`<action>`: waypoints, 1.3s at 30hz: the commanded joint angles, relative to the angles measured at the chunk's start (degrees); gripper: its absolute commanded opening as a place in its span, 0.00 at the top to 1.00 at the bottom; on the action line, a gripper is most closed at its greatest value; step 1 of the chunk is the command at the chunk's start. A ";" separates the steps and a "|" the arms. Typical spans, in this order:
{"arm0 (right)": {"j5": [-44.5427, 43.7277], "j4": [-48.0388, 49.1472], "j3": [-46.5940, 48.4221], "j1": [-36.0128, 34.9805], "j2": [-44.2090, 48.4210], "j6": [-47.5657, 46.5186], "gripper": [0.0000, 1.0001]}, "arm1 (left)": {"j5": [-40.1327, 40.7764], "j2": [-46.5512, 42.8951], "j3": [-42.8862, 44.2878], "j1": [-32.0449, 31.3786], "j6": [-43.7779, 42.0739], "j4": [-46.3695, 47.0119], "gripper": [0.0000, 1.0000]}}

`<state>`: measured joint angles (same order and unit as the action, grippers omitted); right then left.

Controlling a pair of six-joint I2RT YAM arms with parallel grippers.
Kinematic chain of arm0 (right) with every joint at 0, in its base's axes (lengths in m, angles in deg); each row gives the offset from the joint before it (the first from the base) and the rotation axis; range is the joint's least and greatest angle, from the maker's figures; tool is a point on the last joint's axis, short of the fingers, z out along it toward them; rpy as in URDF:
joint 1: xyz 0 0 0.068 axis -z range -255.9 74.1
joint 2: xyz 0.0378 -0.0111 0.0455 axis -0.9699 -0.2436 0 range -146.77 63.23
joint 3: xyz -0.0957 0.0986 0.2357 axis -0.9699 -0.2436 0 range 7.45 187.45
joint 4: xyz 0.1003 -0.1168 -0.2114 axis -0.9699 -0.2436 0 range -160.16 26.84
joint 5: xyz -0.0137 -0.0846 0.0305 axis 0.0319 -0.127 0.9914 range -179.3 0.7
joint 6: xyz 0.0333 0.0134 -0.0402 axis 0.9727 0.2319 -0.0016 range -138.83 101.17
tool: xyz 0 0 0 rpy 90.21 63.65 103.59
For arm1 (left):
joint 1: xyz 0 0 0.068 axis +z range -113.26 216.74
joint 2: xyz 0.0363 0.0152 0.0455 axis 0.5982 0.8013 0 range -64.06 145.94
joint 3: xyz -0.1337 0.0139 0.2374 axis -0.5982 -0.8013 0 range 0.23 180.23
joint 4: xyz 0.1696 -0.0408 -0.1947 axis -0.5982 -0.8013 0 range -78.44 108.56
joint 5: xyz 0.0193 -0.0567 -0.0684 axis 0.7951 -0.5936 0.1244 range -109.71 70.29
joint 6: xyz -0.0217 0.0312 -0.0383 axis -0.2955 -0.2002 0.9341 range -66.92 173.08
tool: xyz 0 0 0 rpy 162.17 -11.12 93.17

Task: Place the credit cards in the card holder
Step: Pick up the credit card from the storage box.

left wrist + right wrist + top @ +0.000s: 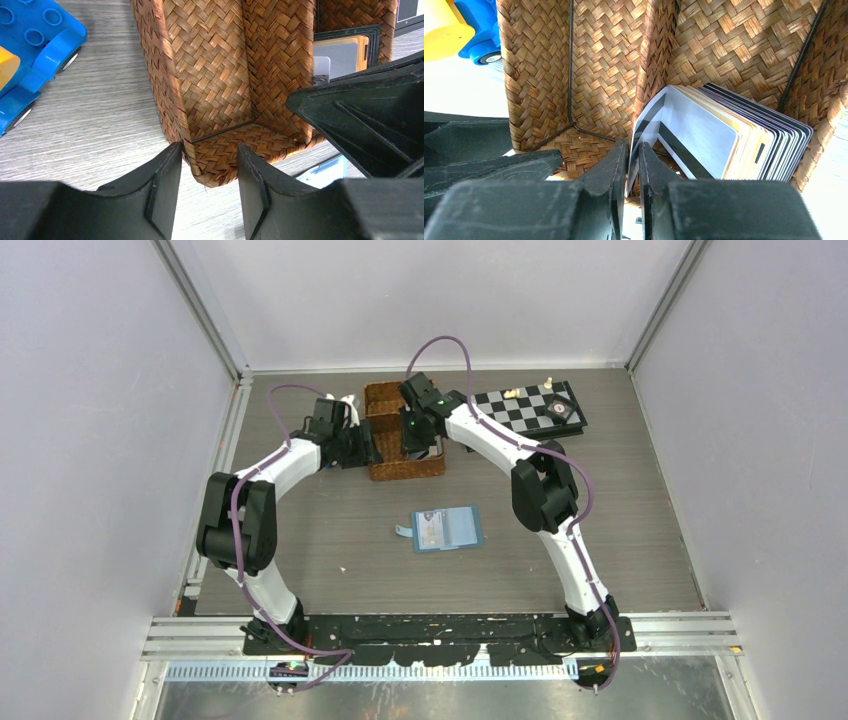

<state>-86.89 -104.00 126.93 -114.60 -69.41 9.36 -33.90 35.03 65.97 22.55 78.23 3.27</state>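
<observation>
Several credit cards (724, 135) stand on edge in the right compartment of a brown wicker basket (599, 65). My right gripper (633, 150) reaches into that compartment, its jaws almost together around the lower corner of the front white card with a black stripe (646, 125). A thin gap still shows between the fingers. My left gripper (207, 165) straddles the basket's (210, 65) near left corner, one finger outside the wall. The teal-blue card holder (447, 528) lies open on the table, nearer the arm bases.
A blue toy car (30, 60) stands left of the basket. A chessboard (530, 408) with a few pieces lies at the back right. The two grippers (362, 448) (420, 440) work close together over the basket (385, 395).
</observation>
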 commanded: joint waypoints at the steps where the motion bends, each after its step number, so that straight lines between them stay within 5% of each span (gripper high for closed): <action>1: -1.87 -0.78 2.25 -0.45 5.12 -1.07 0.84 | -1.18 -1.69 -0.68 -0.22 -0.25 -1.00 0.55; 39: -6.23 -4.25 2.16 -0.76 5.67 -2.64 0.79 | -0.86 -1.76 -0.92 -0.22 -0.67 -1.57 0.55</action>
<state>-89.90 -107.10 127.13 -115.06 -65.39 7.91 -34.87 35.03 65.90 22.46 78.27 2.92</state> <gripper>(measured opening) 0.201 0.455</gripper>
